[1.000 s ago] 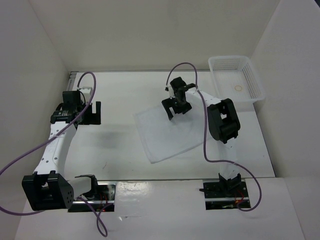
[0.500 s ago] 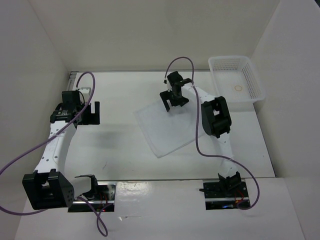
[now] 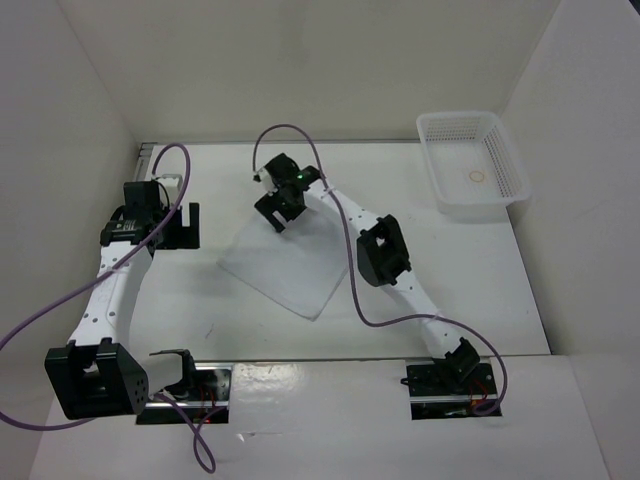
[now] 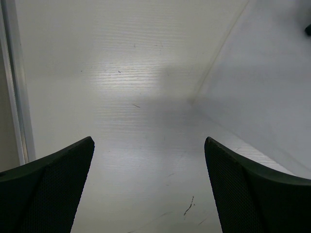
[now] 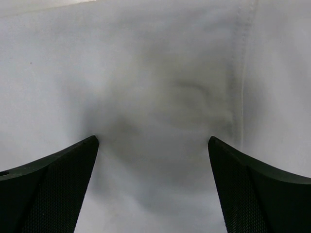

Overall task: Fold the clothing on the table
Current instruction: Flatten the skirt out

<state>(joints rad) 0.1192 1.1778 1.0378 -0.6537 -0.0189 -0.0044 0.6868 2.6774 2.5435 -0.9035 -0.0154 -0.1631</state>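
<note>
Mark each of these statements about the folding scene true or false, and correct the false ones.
1. The right gripper hangs open over the clothing. True.
2. The left gripper is shut on a corner of the clothing. False: it is open over bare table and holds nothing.
3. The white mesh basket stands at the table's far right corner. True.
4. The clothing lies inside the mesh basket. False: it lies spread on the table, well to the left of the basket.
</note>
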